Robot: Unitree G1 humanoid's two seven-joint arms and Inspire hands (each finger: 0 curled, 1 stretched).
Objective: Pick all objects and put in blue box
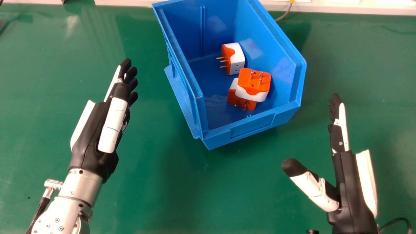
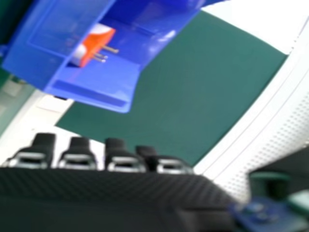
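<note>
My left hand (image 1: pixel 94 130) is over the green table to the left of the blue box (image 1: pixel 252 128), its fingers straight and nothing held. To the box's right and nearer the front, my right hand (image 1: pixel 349 182) is open, thumb spread away from its straight fingers. Inside the box lie three orange and white plug adapters: one (image 1: pixel 237 58) near the middle, and another (image 1: pixel 255 83) with pins up, resting on a third (image 1: pixel 240 99). In the right hand view, my right hand's fingers (image 2: pixel 116 157) are straight, and an adapter (image 2: pixel 94 43) shows in the blue box (image 2: pixel 91 96).
Green tabletop (image 1: pixel 175 195) surrounds the box. A pale ledge (image 1: pixel 113 2) runs along the table's far edge, and a grey cable (image 1: pixel 286 13) comes down behind the box. A black cable (image 1: pixel 396 220) lies by the right hand's wrist.
</note>
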